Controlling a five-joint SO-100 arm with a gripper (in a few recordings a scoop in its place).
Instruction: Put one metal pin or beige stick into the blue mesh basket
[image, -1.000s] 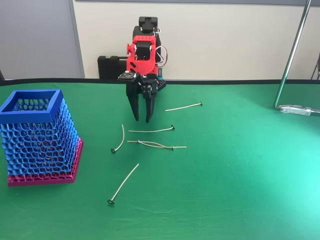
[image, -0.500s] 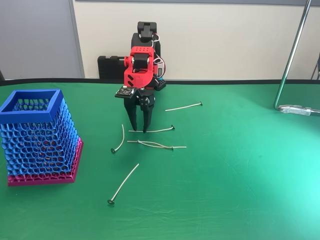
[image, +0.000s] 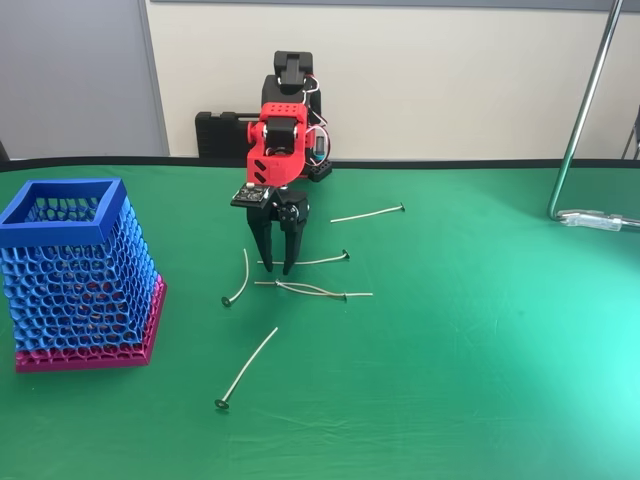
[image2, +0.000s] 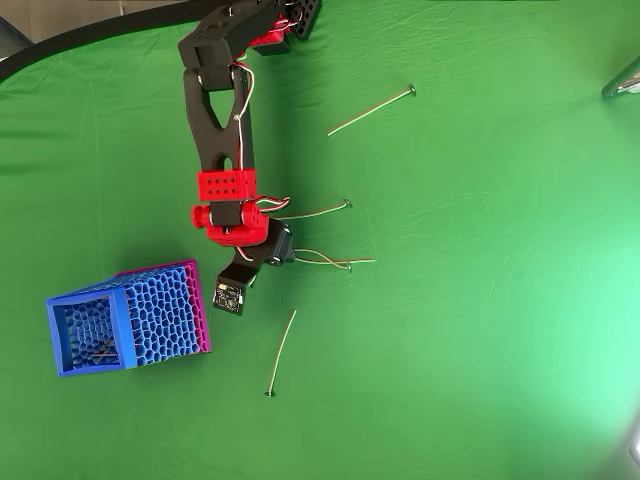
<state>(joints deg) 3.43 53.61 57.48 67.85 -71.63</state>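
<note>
Centrally, the gripper (image: 275, 268) hangs tips-down over the green table (image: 480, 340), its two black fingers parted by a narrow gap and holding nothing, over the tail end of a metal pin (image: 312, 260). Presumably this posture straddles the thin wire for a pinch from above. Two crossed pins (image: 312, 290) lie just nearer the camera than that pin, so a low sweep could disturb them. Well left of the gripper stands the blue mesh basket (image: 62, 215), its square rim open upward, with only another pin on the cloth between, offering an unobstructed transfer path.
</note>
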